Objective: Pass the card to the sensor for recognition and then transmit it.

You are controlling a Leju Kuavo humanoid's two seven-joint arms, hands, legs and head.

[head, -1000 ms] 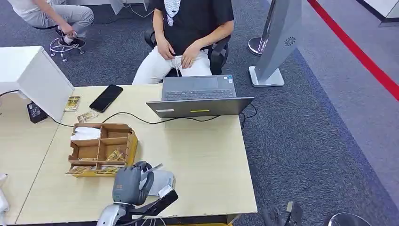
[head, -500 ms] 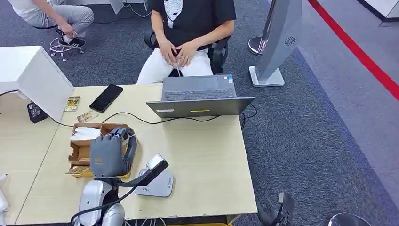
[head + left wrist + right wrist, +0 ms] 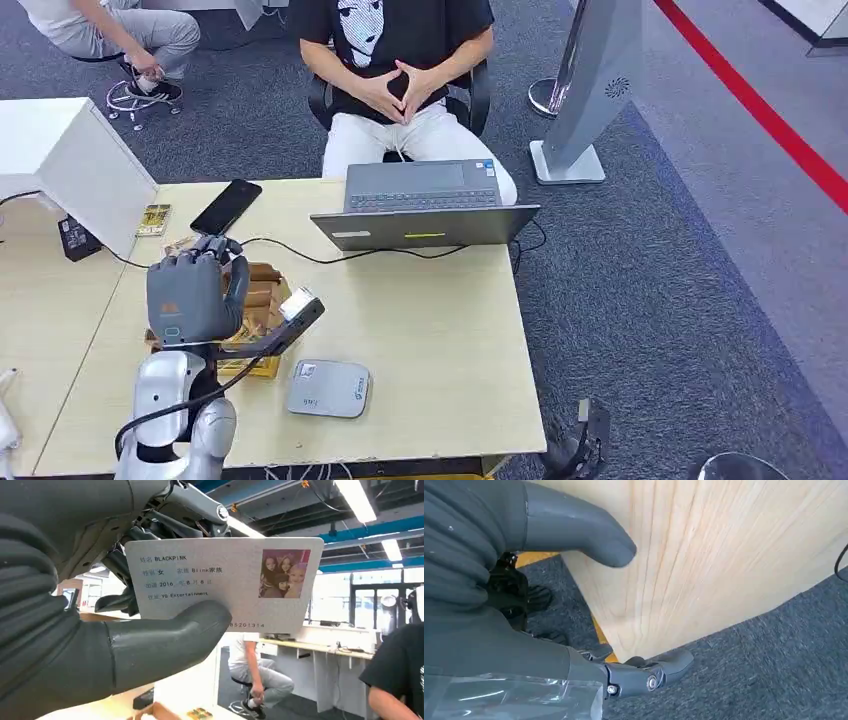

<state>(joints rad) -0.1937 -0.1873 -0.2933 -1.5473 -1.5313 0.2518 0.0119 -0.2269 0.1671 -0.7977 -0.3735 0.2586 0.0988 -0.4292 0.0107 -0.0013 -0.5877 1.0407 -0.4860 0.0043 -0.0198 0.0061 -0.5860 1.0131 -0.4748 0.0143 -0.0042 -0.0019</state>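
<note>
My left hand (image 3: pixel 190 297) is raised above the cardboard organizer (image 3: pixel 262 300) on the counter (image 3: pixel 440 330), pinching the card (image 3: pixel 225 582) between thumb and fingers. The grey sensor (image 3: pixel 328 388) lies flat nearby. My right hand (image 3: pixel 574 530) hangs beside the counter's edge, grasping nothing, fingers apart.

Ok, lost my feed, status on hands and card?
Left hand raised over organizer box, gripping card. Right hand open, holding nothing. Sensor unobstructed.

Cardboard organiser (image 3: pixel 262 300): mostly hidden behind the left hand (image 3: pixel 190 295). Card (image 3: pixel 225 582): lower corner covered by the thumb. Seated person (image 3: pixel 395 60): head cut off by frame edge.
</note>
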